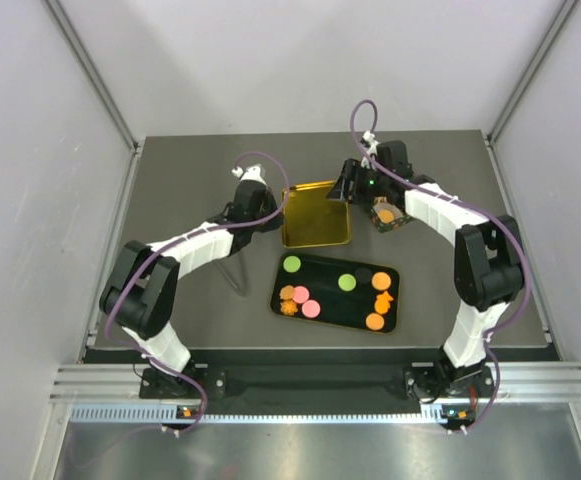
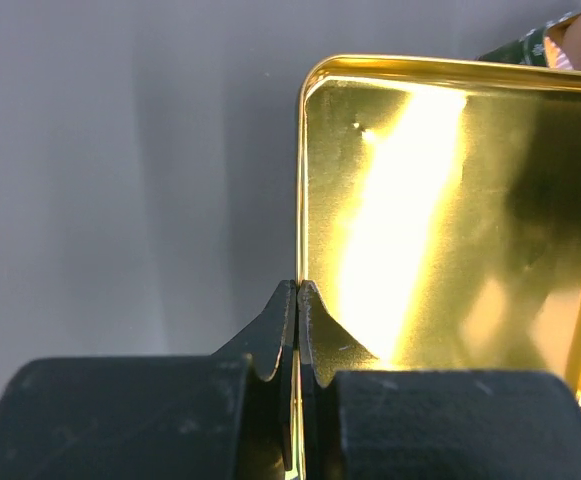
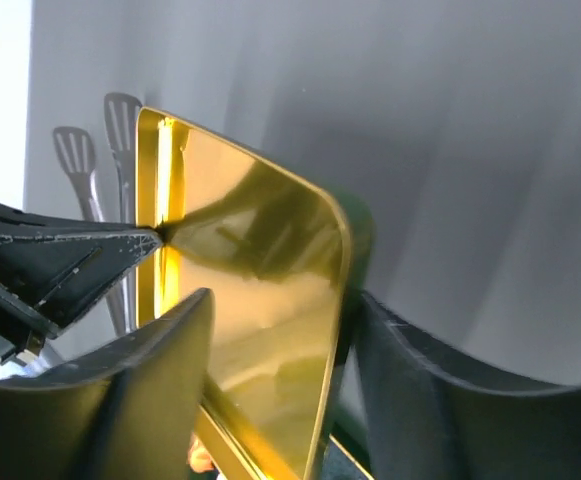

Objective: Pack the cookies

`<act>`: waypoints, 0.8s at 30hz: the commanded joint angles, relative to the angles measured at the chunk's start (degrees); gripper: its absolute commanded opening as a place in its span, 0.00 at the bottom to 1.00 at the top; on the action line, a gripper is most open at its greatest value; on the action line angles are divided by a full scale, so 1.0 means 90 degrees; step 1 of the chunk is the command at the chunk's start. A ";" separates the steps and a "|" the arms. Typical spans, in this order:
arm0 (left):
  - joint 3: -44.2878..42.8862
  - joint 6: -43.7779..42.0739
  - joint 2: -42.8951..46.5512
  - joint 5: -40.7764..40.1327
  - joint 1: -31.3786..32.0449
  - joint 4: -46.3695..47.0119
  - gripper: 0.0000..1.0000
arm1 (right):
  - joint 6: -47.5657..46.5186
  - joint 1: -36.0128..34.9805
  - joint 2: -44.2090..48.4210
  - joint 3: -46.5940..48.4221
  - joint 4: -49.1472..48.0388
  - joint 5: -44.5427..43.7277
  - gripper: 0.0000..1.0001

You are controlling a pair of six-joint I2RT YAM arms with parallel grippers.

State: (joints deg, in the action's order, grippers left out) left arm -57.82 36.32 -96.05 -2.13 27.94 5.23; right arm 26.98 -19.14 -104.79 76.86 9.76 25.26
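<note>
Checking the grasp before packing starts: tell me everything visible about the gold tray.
The gold tray is a shiny, metal-looking square with rounded corners and a low raised rim, empty inside. It is held up above the dark table, just beyond the black tray. The left tool is shut on its left rim; the right tool straddles its right side, open.

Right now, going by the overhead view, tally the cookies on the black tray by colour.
On the black tray:
Green cookies: 2
Pink cookies: 2
Orange cookies: 5, two of them flower-shaped
Black cookies: 1
Total: 10
</note>
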 commanded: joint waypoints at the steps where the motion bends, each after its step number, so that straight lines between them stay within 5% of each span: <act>1: -0.0001 0.0076 0.0311 0.0198 0.0127 0.0971 0.00 | 0.0351 0.0143 0.0149 -0.0141 -0.0664 0.0689 0.55; 9: 0.0009 -0.0031 0.0214 0.0207 0.0157 0.1381 0.00 | 0.0566 0.0212 0.0237 -0.0161 -0.0762 0.0856 0.32; 12: -0.0059 -0.0119 0.0155 0.0207 0.0196 0.1430 0.00 | 0.0722 0.0270 0.0286 -0.0171 -0.0781 0.0914 0.15; 13: -0.0060 -0.0138 0.0145 0.0207 0.0206 0.1449 0.01 | 0.0752 0.0271 0.0296 -0.0132 -0.0782 0.0924 0.00; 15: -0.0147 -0.0207 0.0135 0.0207 0.0215 0.1450 0.06 | 0.0879 0.0300 0.0306 -0.0054 -0.0782 0.0944 0.00; 17: -0.0283 -0.0304 0.0164 0.0207 0.0235 0.1333 0.14 | 0.1024 0.0319 0.0306 0.0014 -0.0743 0.0924 0.00; 21: -0.0459 -0.0577 0.0389 -0.0182 0.0332 0.0983 0.56 | 0.1172 0.0446 0.0208 0.0355 -0.0450 0.0885 0.00; 24: -0.0509 -0.0841 0.0652 -0.0544 0.0439 0.0699 0.68 | 0.1211 0.0534 0.0208 0.0560 -0.0304 0.0740 0.00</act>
State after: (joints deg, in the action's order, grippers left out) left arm -59.72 31.99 -95.09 -3.73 30.81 10.72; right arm 36.45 -15.55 -104.38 76.93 7.51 32.53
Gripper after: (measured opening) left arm 0.644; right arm 0.129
